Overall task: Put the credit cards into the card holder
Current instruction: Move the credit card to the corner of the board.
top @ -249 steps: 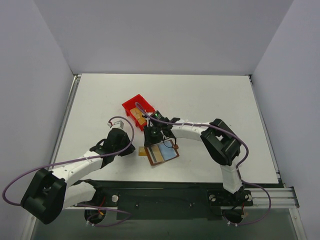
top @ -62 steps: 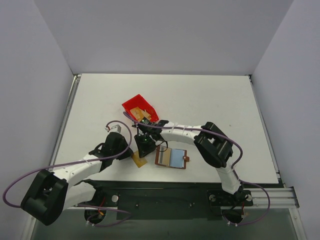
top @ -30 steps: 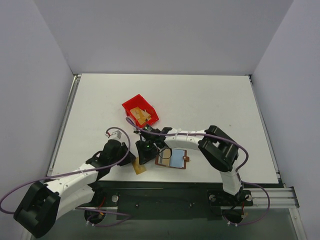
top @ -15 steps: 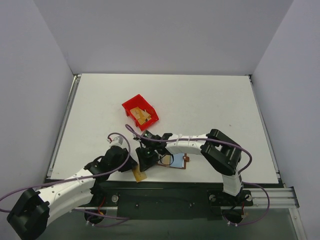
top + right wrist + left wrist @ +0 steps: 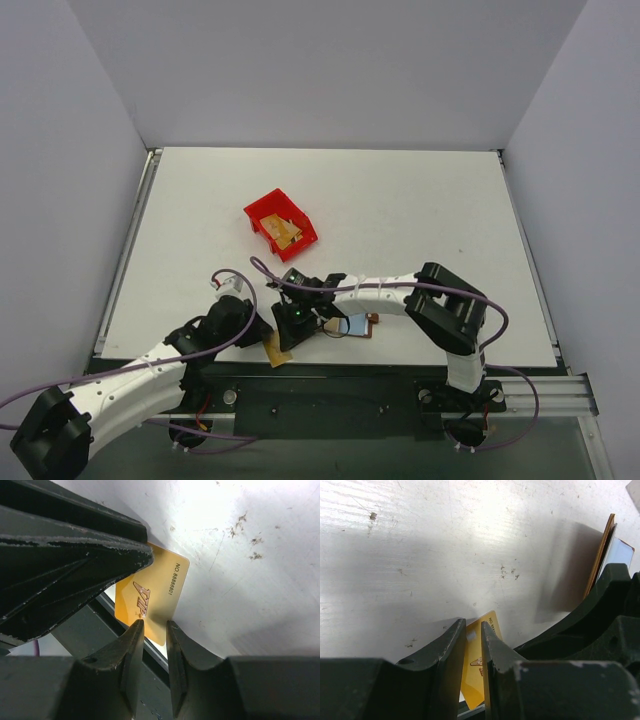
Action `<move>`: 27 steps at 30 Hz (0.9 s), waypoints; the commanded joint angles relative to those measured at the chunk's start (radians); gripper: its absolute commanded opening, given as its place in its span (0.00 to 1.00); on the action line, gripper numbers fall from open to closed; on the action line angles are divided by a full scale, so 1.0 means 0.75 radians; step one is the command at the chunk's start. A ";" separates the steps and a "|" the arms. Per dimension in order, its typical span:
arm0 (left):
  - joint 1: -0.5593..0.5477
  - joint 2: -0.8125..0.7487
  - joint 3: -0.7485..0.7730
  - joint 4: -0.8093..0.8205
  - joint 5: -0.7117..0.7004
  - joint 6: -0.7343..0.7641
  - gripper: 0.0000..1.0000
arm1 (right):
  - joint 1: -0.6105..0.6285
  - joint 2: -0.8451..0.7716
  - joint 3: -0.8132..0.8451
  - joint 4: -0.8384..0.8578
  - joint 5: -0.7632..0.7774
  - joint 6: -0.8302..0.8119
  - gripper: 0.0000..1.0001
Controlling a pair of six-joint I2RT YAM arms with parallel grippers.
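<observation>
Since both arms are crowded into the same spot at the near edge of the table point(image 5: 430, 210), it's pretty cramped down there. One gold card point(image 5: 275, 350) lies flat with its end poking out over that edge. The left gripper point(image 5: 473, 627) sits right over it, jaws nearly together with the card showing through the slit, but I can't tell if it's actually pinched. The right gripper point(image 5: 154, 626) points in from the other side, just beside the left one. It's also down to a narrow slit aimed at the card's end, and I can't tell if it's gripping anything either. The card holder point(image 5: 353, 325) lies open just right of them, partly covered by the right arm. A red bin point(image 5: 262, 215) with more cards point(image 5: 285, 232) sits farther back, apart from the arms. Plenty of bare table behind and to the right.
</observation>
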 commanded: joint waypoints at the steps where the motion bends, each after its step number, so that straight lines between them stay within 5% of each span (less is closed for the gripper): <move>1: -0.015 -0.004 -0.017 -0.119 -0.030 -0.004 0.30 | 0.029 -0.019 -0.056 -0.063 0.016 -0.001 0.22; 27: -0.036 0.029 0.014 -0.097 -0.059 -0.002 0.30 | 0.052 0.016 -0.132 0.199 -0.242 -0.015 0.22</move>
